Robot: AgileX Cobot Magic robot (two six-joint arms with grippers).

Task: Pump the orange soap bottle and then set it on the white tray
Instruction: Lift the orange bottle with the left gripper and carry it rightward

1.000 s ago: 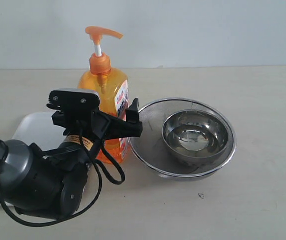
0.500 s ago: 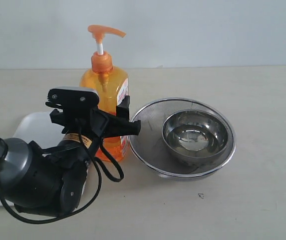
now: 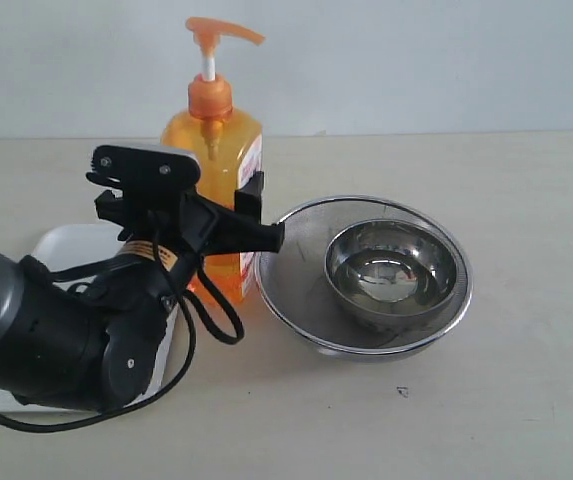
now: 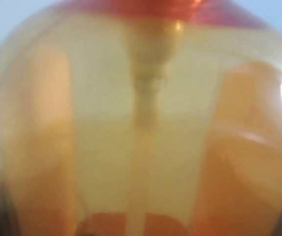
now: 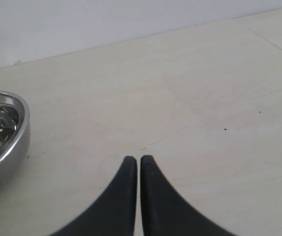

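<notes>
Bottle (image 3: 206,150) up, just beside tray (image 3: 66,245); left gripper (image 3: 259,213) clamped mid-body, prob. slick & liquid-heavy; right gripper (image 5: 139,160) pinched, empty.

Orange soap bottle (image 3: 209,145) (image 4: 145,128) stood upright, pump head raised on its white stem, just left of the steel strainer (image 3: 296,285); the flat white tray (image 3: 66,245) lay farther left.

Beige tabletop (image 3: 526,300) meets a plain, seemingly pale-blue wall (image 3: 416,60).
</notes>
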